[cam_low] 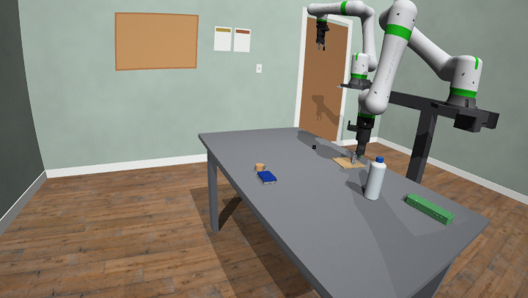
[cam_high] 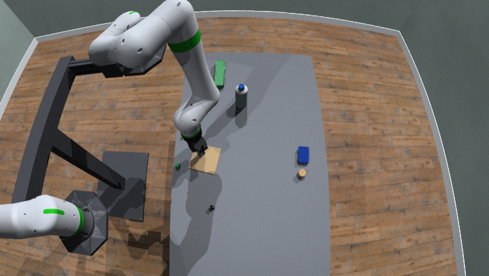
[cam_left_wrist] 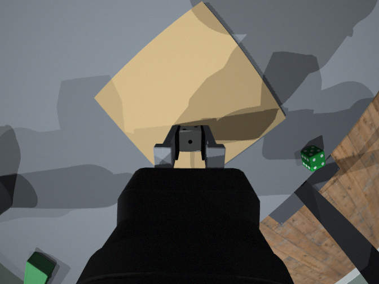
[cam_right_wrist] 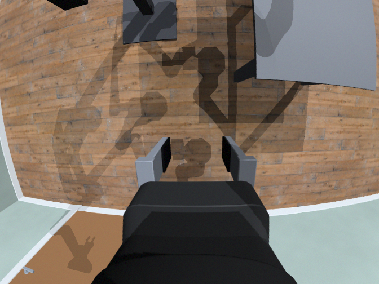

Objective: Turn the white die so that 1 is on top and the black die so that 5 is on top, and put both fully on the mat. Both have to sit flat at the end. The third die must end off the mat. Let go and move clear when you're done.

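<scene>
My left gripper [cam_high: 202,152] [cam_low: 353,161] [cam_left_wrist: 190,136] is shut on the white die [cam_left_wrist: 185,145], low over the tan mat [cam_high: 212,164] [cam_low: 342,161] [cam_left_wrist: 153,76]. The die looks grey in shade; a one-pip face shows to the left wrist camera. Whether it touches the mat I cannot tell. The black die [cam_high: 211,207] [cam_low: 314,147] lies on the table off the mat; its pips are too small to read. The green die [cam_high: 177,165] [cam_left_wrist: 312,158] sits off the mat near the table edge. My right gripper [cam_low: 321,47] [cam_right_wrist: 195,147] is open and empty, high beyond the table.
A white bottle [cam_high: 240,99] [cam_low: 375,181] with a blue cap stands upright. A green box [cam_high: 219,73] [cam_low: 428,208] [cam_left_wrist: 38,269] lies beyond it. A blue box [cam_high: 303,154] [cam_low: 267,177] and a tan cylinder [cam_high: 301,173] [cam_low: 259,166] sit near the opposite edge.
</scene>
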You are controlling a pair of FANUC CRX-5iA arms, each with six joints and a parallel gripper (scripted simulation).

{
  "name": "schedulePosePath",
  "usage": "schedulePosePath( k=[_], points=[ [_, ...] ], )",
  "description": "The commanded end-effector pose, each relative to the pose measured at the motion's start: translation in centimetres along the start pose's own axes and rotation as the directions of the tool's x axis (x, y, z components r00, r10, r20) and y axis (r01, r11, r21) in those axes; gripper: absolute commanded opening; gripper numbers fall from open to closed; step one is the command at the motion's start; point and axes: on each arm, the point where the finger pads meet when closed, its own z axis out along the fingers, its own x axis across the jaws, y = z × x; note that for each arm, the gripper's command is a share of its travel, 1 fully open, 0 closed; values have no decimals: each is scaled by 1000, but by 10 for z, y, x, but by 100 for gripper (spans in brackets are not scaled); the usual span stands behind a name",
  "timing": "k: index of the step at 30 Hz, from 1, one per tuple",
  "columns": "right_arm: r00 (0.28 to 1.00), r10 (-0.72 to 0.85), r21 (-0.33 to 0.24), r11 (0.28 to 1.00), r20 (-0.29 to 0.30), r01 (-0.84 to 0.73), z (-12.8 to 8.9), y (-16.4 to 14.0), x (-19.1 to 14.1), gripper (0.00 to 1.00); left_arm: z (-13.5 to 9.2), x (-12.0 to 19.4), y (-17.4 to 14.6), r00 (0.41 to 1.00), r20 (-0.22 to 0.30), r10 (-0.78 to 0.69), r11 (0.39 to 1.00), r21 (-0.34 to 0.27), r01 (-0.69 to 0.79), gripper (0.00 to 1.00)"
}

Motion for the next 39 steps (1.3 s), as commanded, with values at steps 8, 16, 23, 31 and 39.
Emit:
schedulePosePath(
  k=[8,16,23,31,39],
  points=[
    [1000,0,-2,1000,0,0,-1,0,0,100,-1,0,-1,1000,0,0,1000,1,0,40],
    [1000,0,-2,1000,0,0,-1,0,0,100,-1,0,-1,1000,0,0,1000,1,0,40],
    [1000,0,-2,1000,0,0,-1,0,0,100,-1,0,-1,1000,0,0,1000,1,0,46],
    [1000,0,-2,1000,0,0,-1,0,0,100,-1,0,-1,1000,0,0,1000,1,0,64],
    [1000,0,-2,1000,0,0,-1,0,0,100,-1,0,-1,1000,0,0,1000,1,0,70]
  ],
)
